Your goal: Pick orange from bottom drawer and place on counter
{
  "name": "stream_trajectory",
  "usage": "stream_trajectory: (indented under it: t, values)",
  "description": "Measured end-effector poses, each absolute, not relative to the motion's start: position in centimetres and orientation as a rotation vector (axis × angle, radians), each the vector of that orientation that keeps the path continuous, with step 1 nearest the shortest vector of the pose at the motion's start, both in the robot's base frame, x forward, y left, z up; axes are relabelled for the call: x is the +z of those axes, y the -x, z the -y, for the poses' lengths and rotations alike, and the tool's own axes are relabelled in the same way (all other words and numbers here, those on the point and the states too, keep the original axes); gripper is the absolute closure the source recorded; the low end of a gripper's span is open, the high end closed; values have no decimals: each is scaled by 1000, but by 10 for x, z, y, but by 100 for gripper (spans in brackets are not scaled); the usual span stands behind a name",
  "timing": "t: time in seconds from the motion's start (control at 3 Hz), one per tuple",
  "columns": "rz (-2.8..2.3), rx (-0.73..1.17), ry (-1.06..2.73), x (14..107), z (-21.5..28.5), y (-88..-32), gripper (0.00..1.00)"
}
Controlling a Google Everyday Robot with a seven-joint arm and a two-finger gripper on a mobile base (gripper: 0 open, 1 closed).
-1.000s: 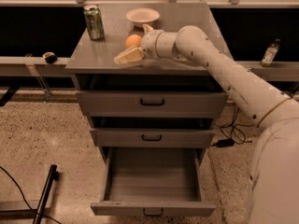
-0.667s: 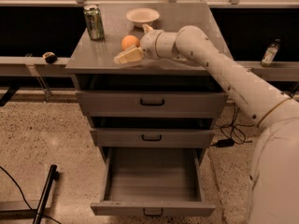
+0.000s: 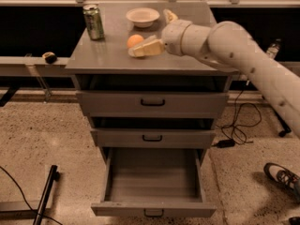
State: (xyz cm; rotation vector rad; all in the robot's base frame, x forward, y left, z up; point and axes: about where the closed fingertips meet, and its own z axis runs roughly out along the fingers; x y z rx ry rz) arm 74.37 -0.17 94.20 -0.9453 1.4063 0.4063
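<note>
The orange (image 3: 135, 40) rests on the counter (image 3: 105, 55), in front of the bowl. My gripper (image 3: 139, 48) reaches in from the right, low over the counter, with its pale finger (image 3: 146, 47) lying just in front of the orange and touching or nearly touching it. The jaws stand open and do not clasp the orange. The bottom drawer (image 3: 152, 209) is pulled out and its inside shows no objects. The two upper drawers are shut.
A green can (image 3: 93, 21) stands at the counter's back left and a pale bowl (image 3: 142, 17) at the back middle. A small dark round object (image 3: 48, 57) sits on the left ledge. Cables (image 3: 236, 130) and a shoe (image 3: 280, 175) lie on the floor at right, a black stand (image 3: 44, 196) at left.
The gripper has drawn back to the right and slightly up along the counter. The orange has stayed in place on the counter.
</note>
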Motion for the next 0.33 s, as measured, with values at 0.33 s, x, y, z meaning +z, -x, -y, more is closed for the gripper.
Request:
stream_trajectory:
  t: [0.33]
  values:
    - [-1353, 338, 880, 972, 32, -700, 0]
